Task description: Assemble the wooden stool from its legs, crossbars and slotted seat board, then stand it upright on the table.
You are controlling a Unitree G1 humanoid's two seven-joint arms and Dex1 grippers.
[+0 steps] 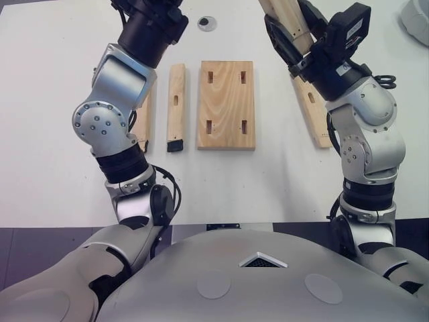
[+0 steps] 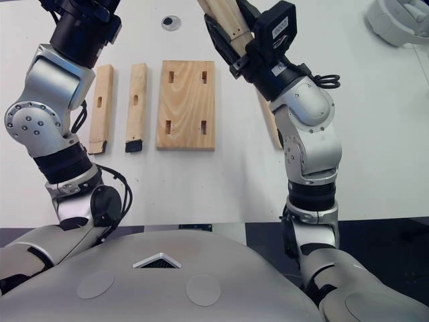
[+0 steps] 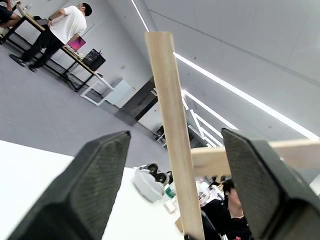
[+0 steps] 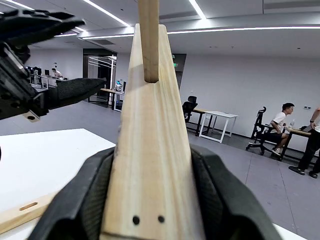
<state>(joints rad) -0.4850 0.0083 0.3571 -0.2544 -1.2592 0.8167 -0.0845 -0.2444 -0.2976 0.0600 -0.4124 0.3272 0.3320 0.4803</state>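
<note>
Four legs, one seat board, one crossbar: that is my count across the white tabletop (image 1: pixel 40 134) and the pincers.

The seat board (image 1: pixel 226 104) is a flat rectangle of pale, grained wood with four small rectangular slots. It lies in the upper middle of the head views.

To its left, two legs lie side by side, the inner leg (image 2: pixel 137 106) and the outer leg (image 2: pixel 101 107). Each is a flat pale slat with one oblong slot and a dark cap at the near end. A third leg (image 1: pixel 312 111) lies to the right of the board, partly hidden behind my right arm.

The fourth leg (image 1: pixel 285 17) is up off the tabletop at the top of the frame, right of centre. My right pincer (image 4: pixel 152 165) is clenched on it, with black textured fingers (image 4: pixel 85 200) pressed against both sides. Two small holes show on the leg's face.

The crossbar (image 3: pixel 170 115), a slim, square-edged pale stick, meets that face end-on.

My left pincer (image 3: pixel 176 135) is released. Its two black, ribbed pads (image 3: pixel 102 185) stand wide apart, and the fourth leg rises between them, touching neither where I can see.

A small pale round disc (image 1: pixel 207 23) with a black spot sits on the tabletop beyond the board, at the top of the frame.
</note>
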